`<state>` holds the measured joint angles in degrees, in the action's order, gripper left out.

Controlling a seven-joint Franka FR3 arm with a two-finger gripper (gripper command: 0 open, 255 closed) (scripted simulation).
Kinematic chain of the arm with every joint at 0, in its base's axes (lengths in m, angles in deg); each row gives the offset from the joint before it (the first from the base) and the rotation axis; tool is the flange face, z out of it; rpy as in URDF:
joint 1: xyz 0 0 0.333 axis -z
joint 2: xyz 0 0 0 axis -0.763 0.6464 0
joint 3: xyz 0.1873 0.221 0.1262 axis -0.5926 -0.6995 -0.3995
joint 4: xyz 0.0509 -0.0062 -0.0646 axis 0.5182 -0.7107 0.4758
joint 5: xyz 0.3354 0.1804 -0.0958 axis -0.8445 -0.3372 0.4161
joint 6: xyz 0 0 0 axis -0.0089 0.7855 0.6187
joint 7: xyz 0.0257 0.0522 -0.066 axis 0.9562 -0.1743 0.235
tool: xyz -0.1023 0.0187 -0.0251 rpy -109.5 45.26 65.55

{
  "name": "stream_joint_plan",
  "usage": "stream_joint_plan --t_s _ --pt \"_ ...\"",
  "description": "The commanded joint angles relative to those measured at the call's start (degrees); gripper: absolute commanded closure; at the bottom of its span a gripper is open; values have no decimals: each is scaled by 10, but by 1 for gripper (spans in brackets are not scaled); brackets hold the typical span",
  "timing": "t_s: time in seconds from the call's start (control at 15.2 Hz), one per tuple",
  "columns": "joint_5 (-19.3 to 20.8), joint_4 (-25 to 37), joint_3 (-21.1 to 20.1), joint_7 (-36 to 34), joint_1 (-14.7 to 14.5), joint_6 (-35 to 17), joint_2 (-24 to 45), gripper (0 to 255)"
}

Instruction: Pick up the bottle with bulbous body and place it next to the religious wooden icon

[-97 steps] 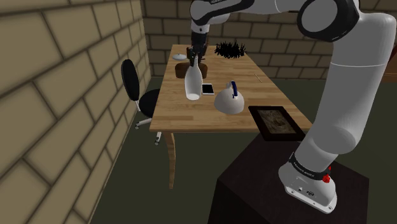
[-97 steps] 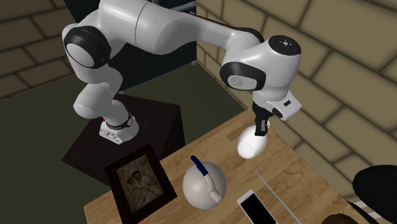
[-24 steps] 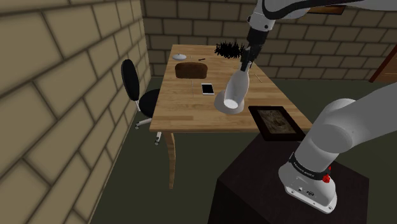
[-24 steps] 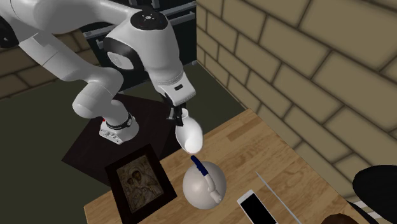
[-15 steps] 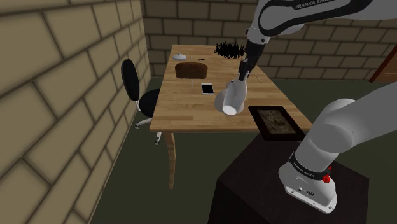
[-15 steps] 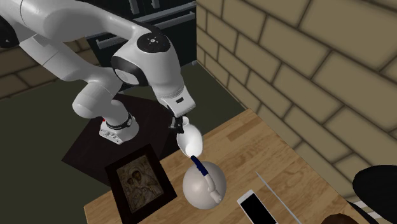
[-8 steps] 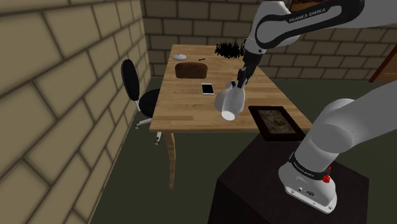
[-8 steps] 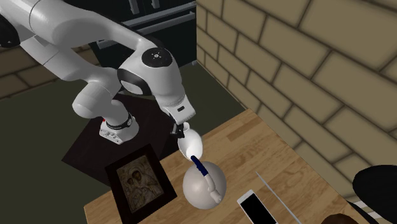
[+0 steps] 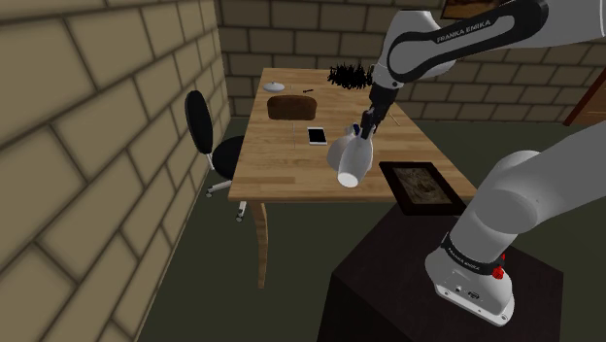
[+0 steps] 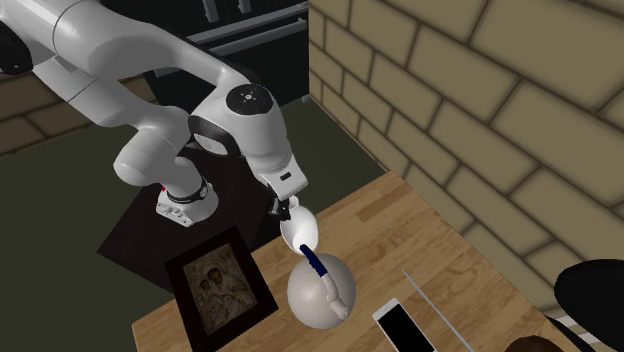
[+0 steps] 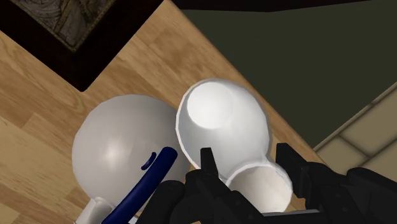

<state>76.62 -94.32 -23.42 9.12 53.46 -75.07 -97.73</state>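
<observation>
- The gripper [image 10: 283, 207] is closed on the neck of the white bottle [image 9: 351, 159]. In the wrist view, 1 black finger [image 11: 207, 164] presses on each side of the neck.
- The bottle is lifted clear of the wooden table [image 9: 282, 160] and is tilted. Its bulbous body is the lowest part, and its flat base is turned toward the shoulder view's lower left.
- The bottle hangs close to the table edge that faces the stand [image 9: 388, 287]. It is just beside a round white vessel [image 10: 320, 292] that carries a blue handle [image 11: 151, 177]. It cannot be determined whether bottle and vessel touch.
- The icon [image 10: 218, 292], a picture in a dark frame, lies flat on the table at the corner next to the stand. The bottle is near the icon but apart from it.
- A phone [image 9: 317, 135] lies flat on the table on the far side of the vessel from the stand.
- A brown block [image 9: 292, 107] and a black spiky object [image 9: 348, 75] sit toward the far end of the table.
- A black chair [image 9: 199, 121] stands at the table's side on the shoulder view's left.
</observation>
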Motion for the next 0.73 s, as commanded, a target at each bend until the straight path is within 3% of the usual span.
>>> stream_joint_plan --t_s 0.0,0.07,0.13,0.46,0.66 --pt "0 0 0 0 0 0 0 255" --pt "0 0 0 0 0 0 0 255" --pt "0 0 0 0 0 0 0 0" --pt "0 0 0 0 0 0 0 0" --pt "0 39 -3 -1 1 66 -27 0"
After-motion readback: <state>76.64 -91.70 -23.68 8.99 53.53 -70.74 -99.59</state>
